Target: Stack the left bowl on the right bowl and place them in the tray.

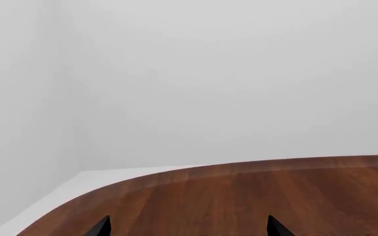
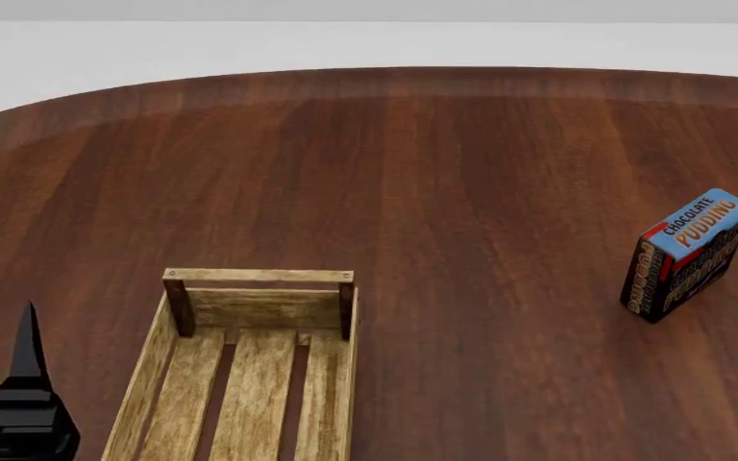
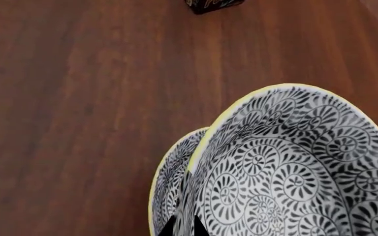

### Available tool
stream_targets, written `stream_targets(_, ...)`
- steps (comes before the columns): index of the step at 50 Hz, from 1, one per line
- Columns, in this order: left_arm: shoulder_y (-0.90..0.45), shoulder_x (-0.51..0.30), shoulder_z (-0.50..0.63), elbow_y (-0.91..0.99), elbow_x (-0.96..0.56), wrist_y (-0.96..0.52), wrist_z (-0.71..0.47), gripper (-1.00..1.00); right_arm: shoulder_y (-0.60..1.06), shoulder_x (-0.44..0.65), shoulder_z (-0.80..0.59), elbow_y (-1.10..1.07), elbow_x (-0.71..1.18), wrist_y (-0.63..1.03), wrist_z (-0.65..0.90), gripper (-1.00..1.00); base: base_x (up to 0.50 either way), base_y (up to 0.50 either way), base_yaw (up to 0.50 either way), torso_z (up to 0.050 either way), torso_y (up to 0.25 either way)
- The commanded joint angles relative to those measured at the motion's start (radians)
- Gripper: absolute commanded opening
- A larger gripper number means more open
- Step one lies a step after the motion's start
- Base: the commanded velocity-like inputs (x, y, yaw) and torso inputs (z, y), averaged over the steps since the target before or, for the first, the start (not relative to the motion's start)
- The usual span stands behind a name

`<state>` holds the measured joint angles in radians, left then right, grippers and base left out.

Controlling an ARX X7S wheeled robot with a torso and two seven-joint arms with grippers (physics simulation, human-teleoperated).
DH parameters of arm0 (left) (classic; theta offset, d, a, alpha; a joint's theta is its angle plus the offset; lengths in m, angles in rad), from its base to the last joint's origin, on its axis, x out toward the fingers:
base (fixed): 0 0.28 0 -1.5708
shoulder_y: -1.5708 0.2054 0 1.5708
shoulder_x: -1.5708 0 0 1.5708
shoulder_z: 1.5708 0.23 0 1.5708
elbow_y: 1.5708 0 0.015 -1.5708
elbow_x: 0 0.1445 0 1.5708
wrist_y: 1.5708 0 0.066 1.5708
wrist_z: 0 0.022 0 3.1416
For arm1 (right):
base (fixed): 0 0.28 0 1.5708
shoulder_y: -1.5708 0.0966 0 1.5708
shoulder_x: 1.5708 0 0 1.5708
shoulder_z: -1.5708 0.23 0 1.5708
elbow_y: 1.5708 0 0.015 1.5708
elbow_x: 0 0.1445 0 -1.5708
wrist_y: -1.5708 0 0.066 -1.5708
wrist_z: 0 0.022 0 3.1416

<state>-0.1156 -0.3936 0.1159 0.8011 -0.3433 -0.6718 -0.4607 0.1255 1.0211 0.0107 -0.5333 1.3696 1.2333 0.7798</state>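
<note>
Right wrist view shows the stacked bowls [image 3: 287,167] filling the frame, the right gripper [image 3: 183,227] pinching their rim, over bare table [image 3: 77,98]; they look rigid, glazed, slippery and breakable, so a rim pinch suits. The tray [image 2: 254,384] sits empty. The left gripper [image 1: 187,227], fingers apart, hovers idle above the table.

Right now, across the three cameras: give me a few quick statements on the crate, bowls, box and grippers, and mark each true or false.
1. The crate holds no bowls. True.
2. The pudding box sits inside the crate. False: it stands on the table, off to the crate's right.
3. The right wrist camera shows two patterned bowls nested together. True.
4. The left gripper holds a bowl. False: nothing sits between its tips, only bare table.
5. The bowls are plain white. False: black swirl pattern, yellow rims.
</note>
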Motion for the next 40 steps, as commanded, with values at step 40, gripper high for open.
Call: stream_targets(40,-0.011,-0.007,0.031,-0.007,0.002,0.001,-0.017,1.0,0.092,-0.008,-0.113,0.111,-0.104,-0.001,-0.099,-1.0,0.0,0.0,0.0,0.0,0.0)
